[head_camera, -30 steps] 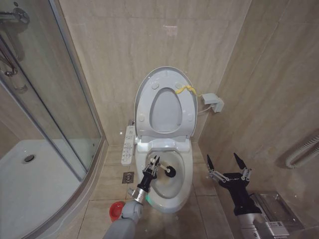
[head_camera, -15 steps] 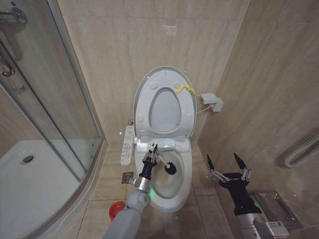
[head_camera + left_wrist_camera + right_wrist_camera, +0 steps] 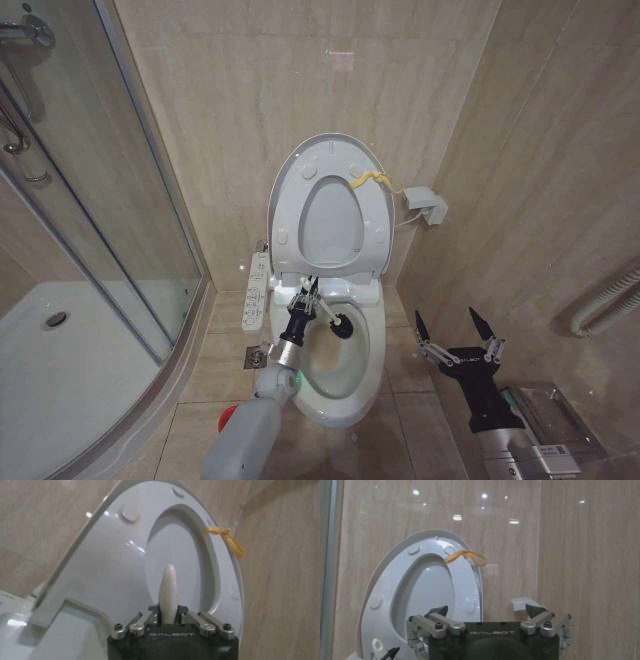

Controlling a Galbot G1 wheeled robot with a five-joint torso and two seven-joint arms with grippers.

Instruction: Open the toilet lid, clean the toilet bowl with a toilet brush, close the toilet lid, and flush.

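While the left hand (image 3: 309,297) grips its handle, the toilet brush (image 3: 340,325) (black head) slants down into the toilet bowl (image 3: 345,395).

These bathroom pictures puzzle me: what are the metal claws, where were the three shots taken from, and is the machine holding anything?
The claws are grippers, the hands of a two-armed wheeled robot. The wide picture comes from a camera on its head, looking down. The left gripper reaches over the toilet bowl and is shut on the toilet brush, whose black head is inside the bowl. The toilet lid and seat stand raised against the wall, a yellow strap on the lid's edge. The right gripper waits open beside the toilet, holding nothing. The other two pictures come from cameras on each wrist: the left one looks past its fingers and the brush's white handle to the lid, the right one sees the lid from the side.
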